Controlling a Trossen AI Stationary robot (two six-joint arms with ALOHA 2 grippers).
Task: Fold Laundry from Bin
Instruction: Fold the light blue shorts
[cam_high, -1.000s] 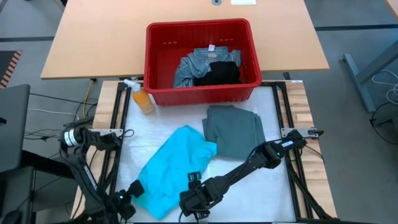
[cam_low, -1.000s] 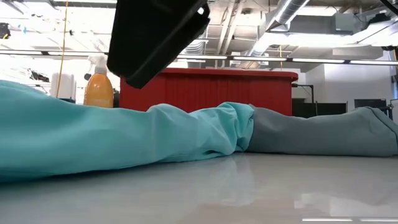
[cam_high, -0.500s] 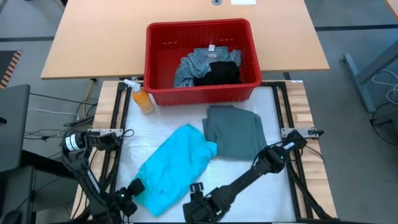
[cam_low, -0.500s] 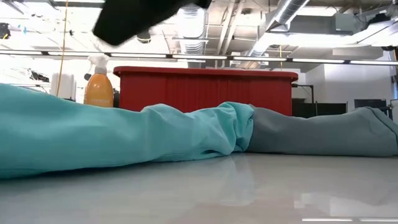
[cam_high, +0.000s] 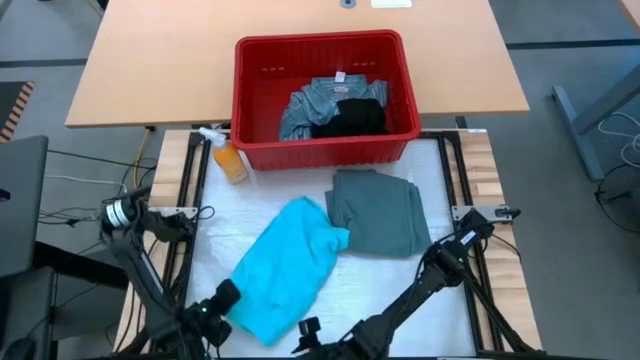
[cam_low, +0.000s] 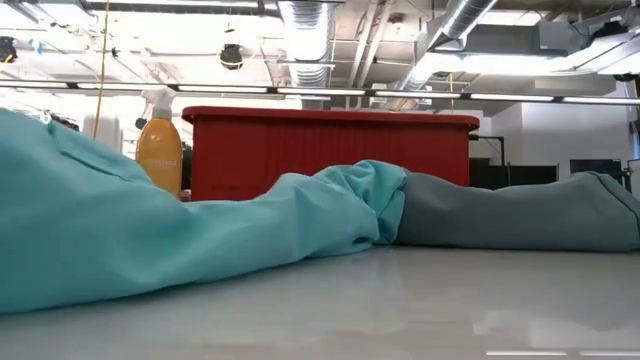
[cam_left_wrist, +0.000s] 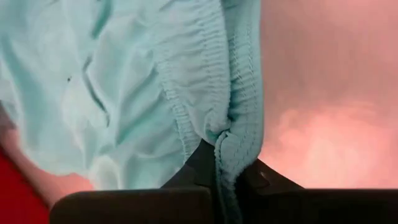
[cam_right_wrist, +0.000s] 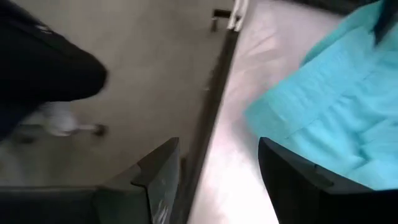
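The turquoise garment (cam_high: 285, 268) lies crumpled on the white mat; the low view shows its left side (cam_low: 90, 220) raised. My left gripper (cam_high: 226, 297) is shut on its near left end. My right gripper (cam_right_wrist: 217, 180) stands open at the table's near edge (cam_high: 308, 330), just off the garment's near end, with nothing between its fingers. A folded grey-green garment (cam_high: 378, 212) rests flat to the right, touching the turquoise one. The red bin (cam_high: 320, 42) at the back holds a blue-grey garment (cam_high: 308, 105) and a black one (cam_high: 352, 118). My left gripper pinches the turquoise garment's ribbed hem (cam_left_wrist: 239, 134) between its two fingers, at the near left end. The hem is bunched there, more than one layer. The fingers slant down from above. That end is lifted; the rest of the garment lies on the mat.
An orange spray bottle (cam_high: 228, 158) stands left of the bin's front corner. Black frame rails (cam_high: 190, 230) run along both sides of the mat. Bare mat (cam_high: 390, 280) shows near the grey-green garment's front. A wooden table (cam_high: 150, 70) lies behind the bin.
My left gripper has shut on the turquoise garment's near left end and risen, shifting a little to the right; that end is lifted and drawn inward while the far part stays put. My right gripper, still open, has drawn back toward the near edge and out of the low view.
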